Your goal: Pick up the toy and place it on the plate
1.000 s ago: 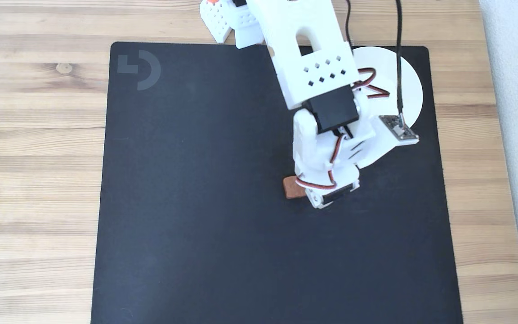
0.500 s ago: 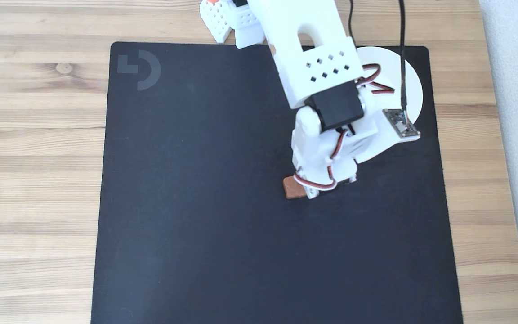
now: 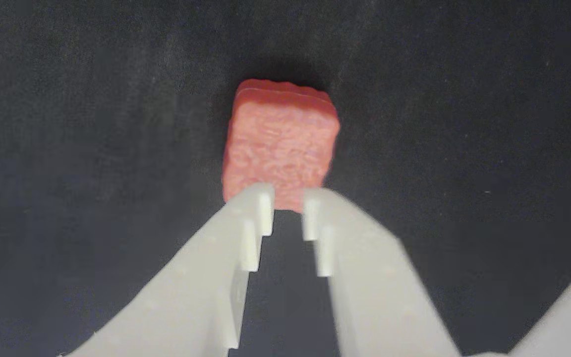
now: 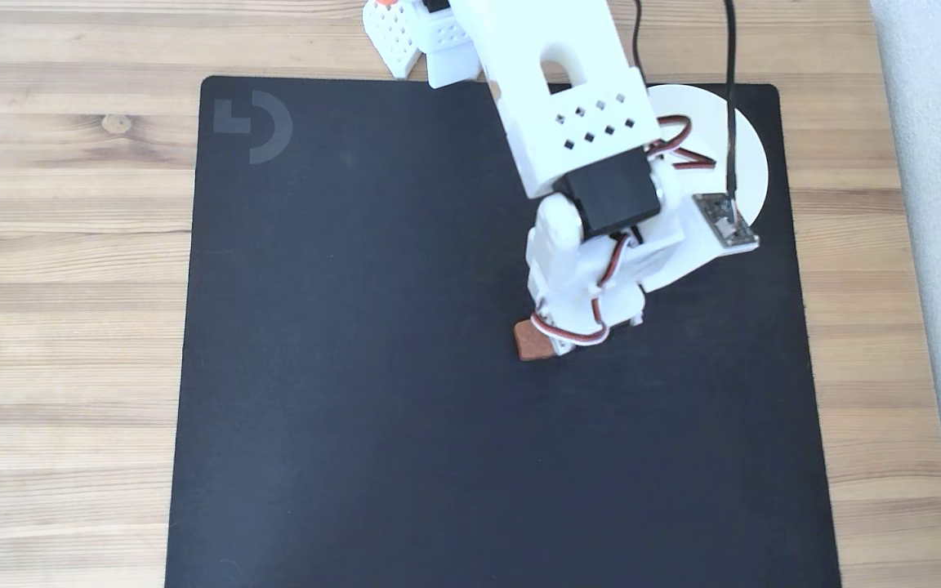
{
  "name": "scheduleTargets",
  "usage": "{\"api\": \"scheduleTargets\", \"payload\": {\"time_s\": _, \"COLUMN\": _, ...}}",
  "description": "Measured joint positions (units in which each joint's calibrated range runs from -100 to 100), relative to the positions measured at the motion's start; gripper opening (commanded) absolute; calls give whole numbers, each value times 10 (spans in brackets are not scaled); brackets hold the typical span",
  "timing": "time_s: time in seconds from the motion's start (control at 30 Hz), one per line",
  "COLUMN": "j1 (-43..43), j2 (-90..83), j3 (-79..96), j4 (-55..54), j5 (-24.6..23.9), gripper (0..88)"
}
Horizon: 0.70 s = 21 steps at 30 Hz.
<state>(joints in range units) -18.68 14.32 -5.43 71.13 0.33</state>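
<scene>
In the wrist view the tool reaches up from the bottom edge, its 2 white fingers standing a narrow gap apart with their tips at the near edge of the toy; whether the tips actually pinch the toy or only touch its edge cannot be told. The toy is a reddish-brown block with rounded corners and a rough top face, lying flat on the black mat. In the fixed view the white arm comes in from the top of the picture and bends down over the mat, which lies on the wooden counter. The toy peeks out at the left of the wrist, a little right of the mat's middle, with its right part hidden under the arm. The plate sits at the mat's far right corner, partly covered by the arm and its cables, well apart from the toy. A grey logo marks the mat's far left corner.
</scene>
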Motion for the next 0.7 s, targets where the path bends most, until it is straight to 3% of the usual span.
{"api": "scheduleTargets", "payload": {"time_s": 0.7, "j1": 0, "j2": 0, "j3": -44, "j4": 38, "j5": -1, "gripper": 364}}
